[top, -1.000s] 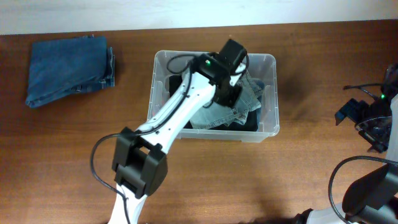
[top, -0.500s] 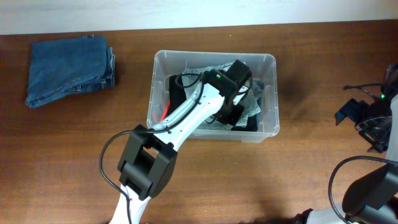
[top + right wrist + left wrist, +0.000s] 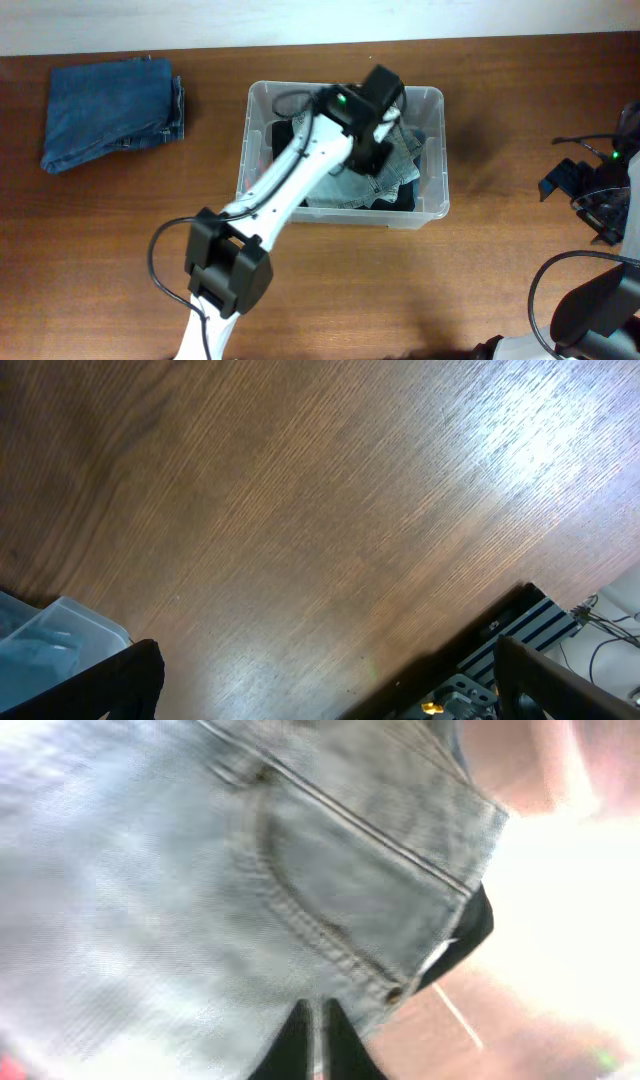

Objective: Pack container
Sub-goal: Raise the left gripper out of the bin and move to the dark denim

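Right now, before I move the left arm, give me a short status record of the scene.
container: centre of table, clothes inside
light jeans: in container, on top of a dark garment
folded jeans: on table, left of container, unpacked
left tool: over light jeans, shut
right tool: open, empty, over bare table at right

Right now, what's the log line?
left gripper: over tub, at pale jeans, grip unclear | right gripper: open, above table | folded jeans: outside tub

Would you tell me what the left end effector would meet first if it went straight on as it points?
Most likely the light jeans in the container; they fill the left wrist view, though depth is unclear.
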`<state>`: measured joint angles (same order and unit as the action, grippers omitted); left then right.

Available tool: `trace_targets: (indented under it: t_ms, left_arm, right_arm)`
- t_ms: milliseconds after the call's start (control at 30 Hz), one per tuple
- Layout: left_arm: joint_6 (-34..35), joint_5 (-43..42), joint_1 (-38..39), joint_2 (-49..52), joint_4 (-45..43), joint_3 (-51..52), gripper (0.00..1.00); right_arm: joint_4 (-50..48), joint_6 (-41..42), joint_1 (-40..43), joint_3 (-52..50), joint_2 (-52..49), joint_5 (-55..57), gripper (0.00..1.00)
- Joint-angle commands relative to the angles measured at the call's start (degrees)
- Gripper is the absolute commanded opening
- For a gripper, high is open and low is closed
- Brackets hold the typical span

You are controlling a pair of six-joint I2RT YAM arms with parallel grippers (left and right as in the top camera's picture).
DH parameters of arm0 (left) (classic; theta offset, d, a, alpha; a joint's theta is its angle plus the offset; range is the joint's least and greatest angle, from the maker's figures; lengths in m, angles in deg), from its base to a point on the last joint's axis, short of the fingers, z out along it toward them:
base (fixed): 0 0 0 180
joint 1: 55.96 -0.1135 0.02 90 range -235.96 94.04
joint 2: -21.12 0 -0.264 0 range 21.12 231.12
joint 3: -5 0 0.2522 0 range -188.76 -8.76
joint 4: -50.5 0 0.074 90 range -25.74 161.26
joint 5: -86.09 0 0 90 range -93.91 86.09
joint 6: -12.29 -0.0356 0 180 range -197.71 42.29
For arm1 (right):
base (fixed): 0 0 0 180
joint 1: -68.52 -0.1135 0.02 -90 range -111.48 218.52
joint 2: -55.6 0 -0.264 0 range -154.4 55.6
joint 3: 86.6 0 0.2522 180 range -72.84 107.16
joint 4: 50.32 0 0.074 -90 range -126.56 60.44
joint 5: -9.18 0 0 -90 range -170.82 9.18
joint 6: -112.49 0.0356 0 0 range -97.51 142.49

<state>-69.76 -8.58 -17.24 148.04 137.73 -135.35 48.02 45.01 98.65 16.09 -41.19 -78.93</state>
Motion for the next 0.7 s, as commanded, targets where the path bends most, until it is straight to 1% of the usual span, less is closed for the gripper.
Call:
trace_targets:
  t_ms: [0, 33, 133, 167, 233, 333, 433, 467, 500, 533, 667]
  left_arm:
    - [0.1, 5.7, -3.9, -3.9, 2.8, -5.7, 0.34]
    - [0.1, 6.7, -6.3, -4.9, 4.2, -7.3, 0.55]
    - [0.1, 8.3, -11.1, -6.5, 5.5, -8.3, 0.55]
    - [0.1, 9.3, -13.4, -7.0, 5.7, -8.3, 0.57]
    - [0.1, 10.8, -17.9, -7.7, 5.7, -8.3, 0.64]
    - [0.5, 10.9, -26.7, -7.8, 5.5, -8.3, 0.65]
    - [4.5, 9.4, -34.9, -7.8, 5.6, -8.3, 0.8]
    - [6.4, 7.3, -38.9, -7.8, 5.3, -8.3, 0.87]
    - [8.5, 4.8, -43.4, -7.8, 4.4, -8.3, 0.96]
    - [9.4, 3.6, -45.7, -7.6, 3.6, -8.3, 0.99]
    - [9.4, -0.1, -52.3, -6.8, -0.6, -8.3, 0.99]
  right_arm:
    - [0.0, 0.5, 0.2, -0.1, 0.3, 0.1, 0.98]
    - [0.0, 0.5, 0.2, -0.1, 0.3, 0.1, 0.98]
    - [0.0, 0.5, 0.2, -0.1, 0.3, 0.1, 0.98]
    - [0.0, 0.5, 0.2, -0.1, 0.3, 0.1, 0.98]
    - [0.0, 0.5, 0.2, -0.1, 0.3, 0.1, 0.98]
    - [0.0, 0.5, 0.2, -0.1, 0.3, 0.1, 0.98]
    - [0.0, 0.5, 0.2, -0.1, 0.3, 0.1, 0.98]
    - [0.0, 0.5, 0.2, -0.1, 0.3, 0.1, 0.98]
    - [0.0, 0.5, 0.2, -0.1, 0.3, 0.1, 0.98]
    - [0.0, 0.5, 0.2, -0.1, 0.3, 0.1, 0.98]
    - [0.0, 0.5, 0.2, -0.1, 0.3, 0.1, 0.98]
